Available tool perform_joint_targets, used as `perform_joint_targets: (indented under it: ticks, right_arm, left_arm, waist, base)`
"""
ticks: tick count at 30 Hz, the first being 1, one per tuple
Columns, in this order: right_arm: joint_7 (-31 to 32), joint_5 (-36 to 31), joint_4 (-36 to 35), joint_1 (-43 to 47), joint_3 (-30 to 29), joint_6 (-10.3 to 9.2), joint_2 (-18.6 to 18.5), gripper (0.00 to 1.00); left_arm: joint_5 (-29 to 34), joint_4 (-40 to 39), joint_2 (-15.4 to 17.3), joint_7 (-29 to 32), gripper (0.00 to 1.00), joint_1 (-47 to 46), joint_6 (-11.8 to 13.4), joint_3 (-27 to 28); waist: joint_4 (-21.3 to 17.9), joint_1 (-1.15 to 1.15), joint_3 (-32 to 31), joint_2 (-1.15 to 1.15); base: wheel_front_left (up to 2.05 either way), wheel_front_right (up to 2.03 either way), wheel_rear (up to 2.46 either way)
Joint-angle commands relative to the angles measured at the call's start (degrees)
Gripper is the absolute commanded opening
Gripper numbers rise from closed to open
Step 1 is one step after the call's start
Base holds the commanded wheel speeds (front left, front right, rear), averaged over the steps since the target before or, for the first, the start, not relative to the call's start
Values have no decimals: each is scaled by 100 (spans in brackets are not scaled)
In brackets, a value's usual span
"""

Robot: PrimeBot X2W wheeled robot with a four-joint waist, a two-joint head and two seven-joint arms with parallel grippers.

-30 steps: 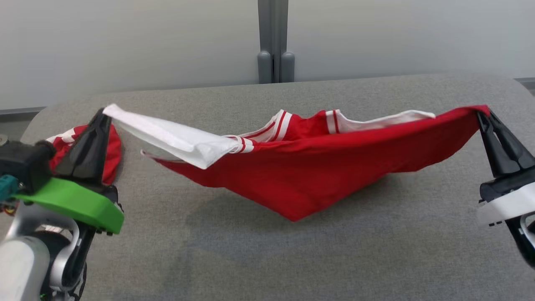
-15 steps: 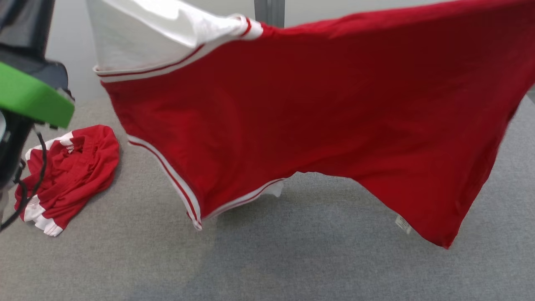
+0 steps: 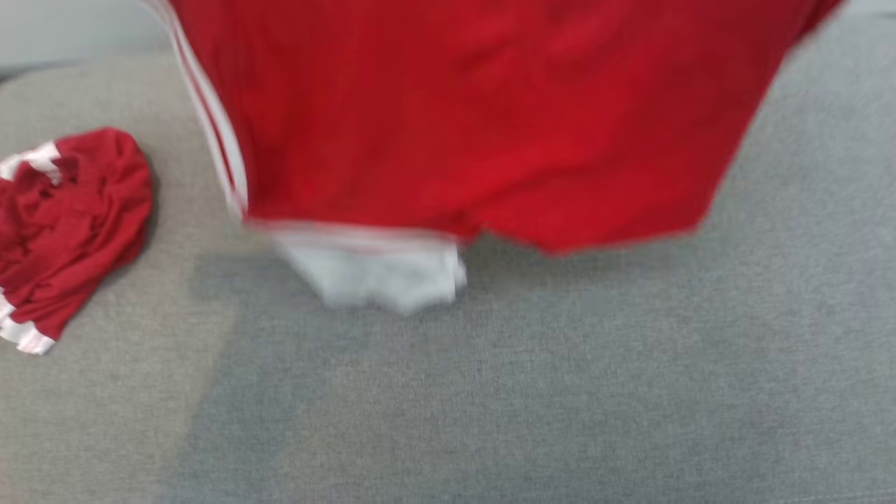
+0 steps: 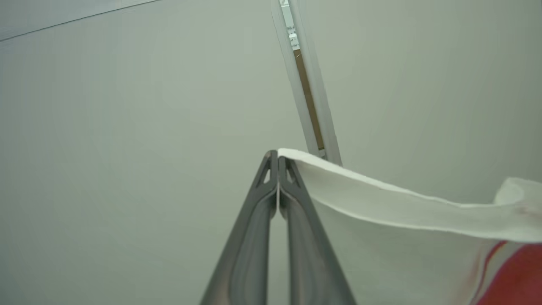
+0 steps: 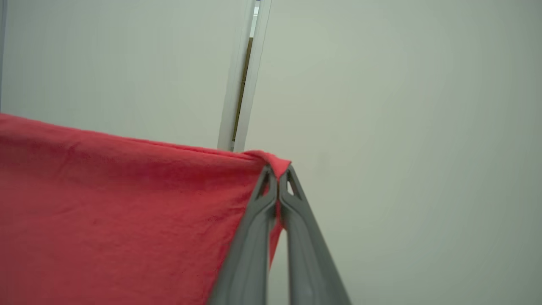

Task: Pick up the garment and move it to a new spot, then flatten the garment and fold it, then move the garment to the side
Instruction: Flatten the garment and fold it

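Aloft, the garment hangs spread; left gripper pinches its white sleeve edge at the fingertips; right gripper is clenched on a red corner.

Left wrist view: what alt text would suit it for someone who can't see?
The left gripper, two dark fingers shut together, pinches the white edge of the garment, which stretches off to the right, turning red at the lower corner. Behind is a pale wall with a slanted seam.

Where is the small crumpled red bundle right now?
The bundle lies on the grey table at the head view's left edge, left of the hanging red shirt.
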Motion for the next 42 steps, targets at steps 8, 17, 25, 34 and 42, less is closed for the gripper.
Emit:
perform_joint_targets:
  ticks: [8, 17, 25, 34, 42]
  right_arm:
    - [-1206, -1380, 1587, -2478, 696, -5, 376, 0]
    - [-1602, -2089, 2299, -3051, 1111, -5, 518, 0]
    - [-1609, -1831, 1966, -1709, 859, -6, 497, 0]
    - [-1609, -1444, 1062, 882, -308, -6, 588, 0]
    - [-1609, -1295, 275, 3346, -1065, -8, 893, 0]
  left_arm:
    - [1081, 1593, -722, -2240, 0, -2260, 35, -382]
    - [1231, 2081, -1024, -3014, 0, -2024, 66, -202]
    - [1300, 1285, -979, -3010, 0, -221, -96, 414]
    - [1036, -174, -759, -3010, 0, 2966, -183, 732]
    - [809, -1027, -1030, -3012, 0, 5727, 4, 961]
  waist:
    - [103, 0, 2276, 0]
    - [444, 0, 2973, 0]
    - [529, 0, 2728, 0]
    - [394, 0, 1538, 0]
    - [358, 0, 558, 0]
  base:
    - [0, 0, 0]
    - [0, 0, 0]
    - [0, 0, 0]
    - [0, 0, 0]
    - [0, 0, 0]
